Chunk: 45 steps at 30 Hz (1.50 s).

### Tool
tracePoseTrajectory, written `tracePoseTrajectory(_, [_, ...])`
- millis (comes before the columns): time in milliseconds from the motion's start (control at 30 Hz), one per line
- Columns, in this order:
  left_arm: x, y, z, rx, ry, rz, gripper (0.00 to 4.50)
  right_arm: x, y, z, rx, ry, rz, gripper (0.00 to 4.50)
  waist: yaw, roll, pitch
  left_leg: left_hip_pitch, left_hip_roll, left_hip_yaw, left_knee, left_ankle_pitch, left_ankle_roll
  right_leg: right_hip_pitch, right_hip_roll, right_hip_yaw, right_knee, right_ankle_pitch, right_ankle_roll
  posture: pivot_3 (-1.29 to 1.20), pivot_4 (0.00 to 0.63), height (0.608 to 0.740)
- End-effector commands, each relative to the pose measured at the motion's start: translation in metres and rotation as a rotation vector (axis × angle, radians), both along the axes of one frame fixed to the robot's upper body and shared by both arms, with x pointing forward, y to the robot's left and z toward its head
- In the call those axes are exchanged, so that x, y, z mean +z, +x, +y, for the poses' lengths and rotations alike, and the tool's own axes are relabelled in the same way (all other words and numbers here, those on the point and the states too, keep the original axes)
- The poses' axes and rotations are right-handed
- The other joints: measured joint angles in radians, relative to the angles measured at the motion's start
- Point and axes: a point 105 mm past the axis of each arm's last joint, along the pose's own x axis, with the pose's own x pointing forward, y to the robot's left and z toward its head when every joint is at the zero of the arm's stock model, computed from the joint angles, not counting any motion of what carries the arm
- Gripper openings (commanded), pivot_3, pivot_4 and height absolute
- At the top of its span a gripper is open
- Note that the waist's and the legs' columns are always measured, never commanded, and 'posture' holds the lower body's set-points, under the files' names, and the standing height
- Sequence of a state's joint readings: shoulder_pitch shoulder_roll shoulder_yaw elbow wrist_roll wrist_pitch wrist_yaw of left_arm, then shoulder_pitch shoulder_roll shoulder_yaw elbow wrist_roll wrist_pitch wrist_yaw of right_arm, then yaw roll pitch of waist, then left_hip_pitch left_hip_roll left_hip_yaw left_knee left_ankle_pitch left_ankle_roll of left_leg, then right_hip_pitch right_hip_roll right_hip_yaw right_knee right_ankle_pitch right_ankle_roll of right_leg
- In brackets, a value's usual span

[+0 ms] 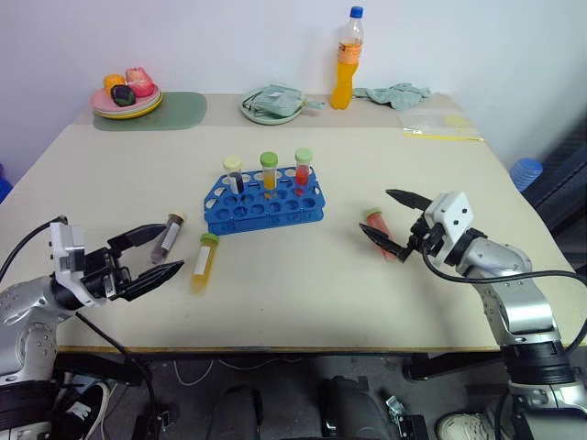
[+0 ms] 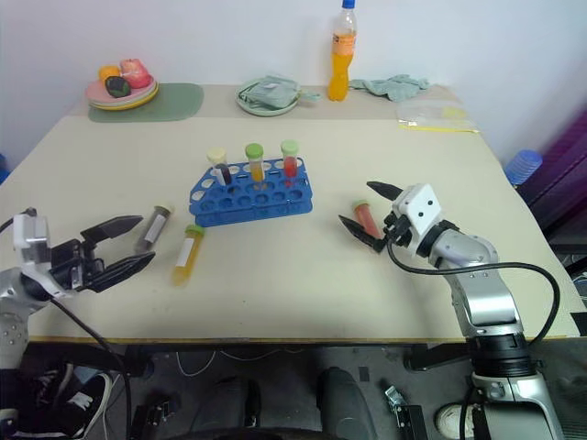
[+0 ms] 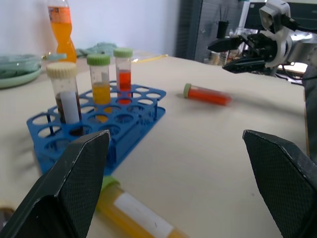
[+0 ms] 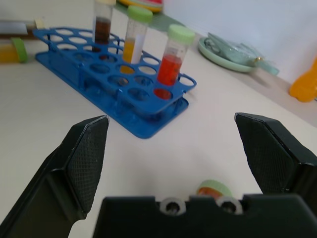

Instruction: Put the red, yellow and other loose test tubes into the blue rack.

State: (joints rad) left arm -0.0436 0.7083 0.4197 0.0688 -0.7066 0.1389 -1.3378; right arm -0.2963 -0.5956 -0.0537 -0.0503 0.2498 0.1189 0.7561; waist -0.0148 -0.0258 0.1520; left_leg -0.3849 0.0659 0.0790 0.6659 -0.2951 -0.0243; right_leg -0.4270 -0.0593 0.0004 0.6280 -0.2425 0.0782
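left pincer [image 1: 154, 256]: level, released, beside yellow tube [image 1: 204, 262] | right pincer [image 1: 392, 223]: level, released, above red tube [image 1: 380, 229]

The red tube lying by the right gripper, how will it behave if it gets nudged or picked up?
The red test tube lies on its side on the bare table, so it would probably roll if nudged. Its smooth round wall may slip between the fingers. It looks mostly full of liquid, so likely a bit heavy for its size.

A staged lab-style test room — a plain beige tabletop [image 1: 303, 284] against a bare white wall [image 1: 229, 41], carrying a blue plastic test-tube rack [image 1: 264, 203], beside an orange drink bottle [image 1: 345, 60] and a plate of toy food [image 1: 127, 96].
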Motion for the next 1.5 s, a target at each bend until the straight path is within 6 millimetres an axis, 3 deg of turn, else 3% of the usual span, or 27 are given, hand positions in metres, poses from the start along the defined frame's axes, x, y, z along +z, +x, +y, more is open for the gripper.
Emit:
tracePoseTrajectory(33, [0.007,0.003,0.005,-0.002,0.012,-0.037,4.43,0.015,0.001,0.000,-0.013,-0.012,-0.081,4.50,0.002,0.000,0.000,0.000,0.000,0.000,0.000,0.000,0.000,0.000,0.000,0.000,0.000,0.000,0.000,0.00,0.150,0.740])
tracePoseTrajectory(233, [0.014,0.018,-0.005,-0.046,0.006,-0.082,4.43,0.016,0.001,-0.009,-0.065,-0.025,-0.087,4.50,0.002,0.000,0.000,-0.001,0.000,0.000,0.000,0.000,0.000,0.000,0.000,0.000,0.000,0.000,0.000,0.00,0.150,0.740])
tracePoseTrajectory(467, [0.024,0.018,-0.022,-0.099,-0.008,-0.108,4.43,0.018,0.006,-0.019,-0.164,-0.009,-0.024,4.50,-0.001,0.000,0.000,-0.001,0.000,0.000,0.000,0.000,0.000,0.000,0.000,0.000,0.000,0.000,0.000,0.00,0.150,0.740])
tracePoseTrajectory(767, [0.020,0.012,-0.047,-0.164,-0.019,-0.085,4.43,0.028,0.019,-0.040,-0.345,0.063,0.317,4.50,-0.002,0.000,0.000,-0.001,0.000,0.000,0.000,0.000,0.000,0.000,0.000,0.000,0.000,0.000,0.000,0.00,0.150,0.740])
tracePoseTrajectory(1000, [0.018,0.011,-0.055,-0.195,-0.023,-0.097,4.43,0.027,0.024,-0.016,-0.443,0.056,0.664,4.50,-0.004,0.001,0.000,-0.002,0.000,0.000,0.000,0.000,0.000,-0.002,0.000,0.000,0.000,0.000,0.000,0.00,0.150,0.740])
tracePoseTrajectory(1200, [0.016,0.013,-0.072,-0.218,-0.039,-0.111,4.43,0.002,0.038,-0.008,-0.600,-0.011,0.781,4.50,0.001,0.000,0.000,-0.004,-0.001,-0.001,0.000,0.000,0.000,-0.003,-0.002,0.000,-0.001,0.000,0.000,0.00,0.150,0.740])
tracePoseTrajectory(1500, [0.018,0.004,-0.086,-0.226,-0.039,-0.112,4.43,-0.018,0.045,-0.023,-0.713,-0.093,0.857,4.50,-0.006,0.000,0.000,-0.006,-0.002,-0.001,0.000,0.000,0.001,-0.004,-0.002,0.000,-0.002,0.001,0.001,0.00,0.150,0.740])
